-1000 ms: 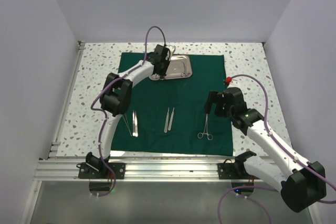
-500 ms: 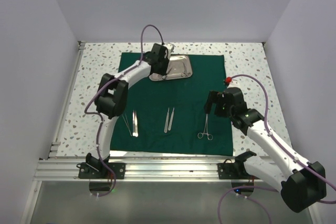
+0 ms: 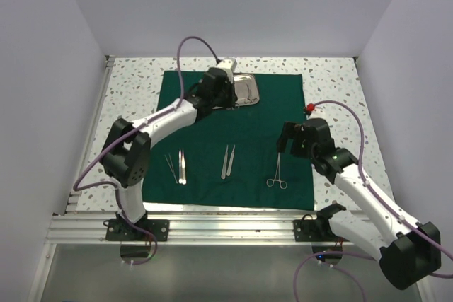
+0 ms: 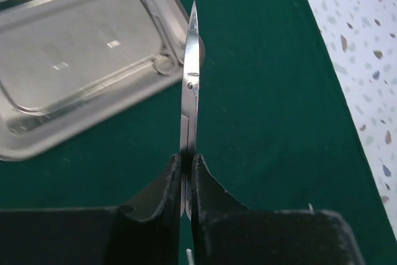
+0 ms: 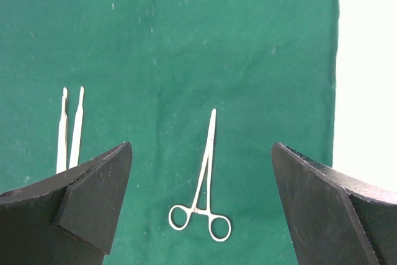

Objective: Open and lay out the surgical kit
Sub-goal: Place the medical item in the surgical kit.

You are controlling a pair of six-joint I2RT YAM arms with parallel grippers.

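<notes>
The dark green cloth wrap (image 3: 233, 139) lies spread flat on the table. The steel tray (image 3: 246, 88) sits at its far middle, and it also shows in the left wrist view (image 4: 74, 48). My left gripper (image 3: 221, 93) is raised near the tray, shut on a pair of scissors (image 4: 191, 79) whose closed blades point past the tray's corner above the cloth. My right gripper (image 5: 201, 147) is open and hovers over ring-handled forceps (image 5: 201, 197), clear of them. The forceps (image 3: 277, 175) lie at the cloth's near right.
Tweezers (image 3: 228, 162) lie at the cloth's near middle, and they also show in the right wrist view (image 5: 69, 131). More tweezers (image 3: 182, 166) and a thin pair (image 3: 170, 166) lie near left. A thin ring-ended piece (image 4: 162, 64) seems to rest in the tray. Speckled table (image 3: 131, 90) surrounds the cloth.
My left arm's elbow has swung left and down while its gripper rose and moved right with the scissors. The right arm has not moved.
</notes>
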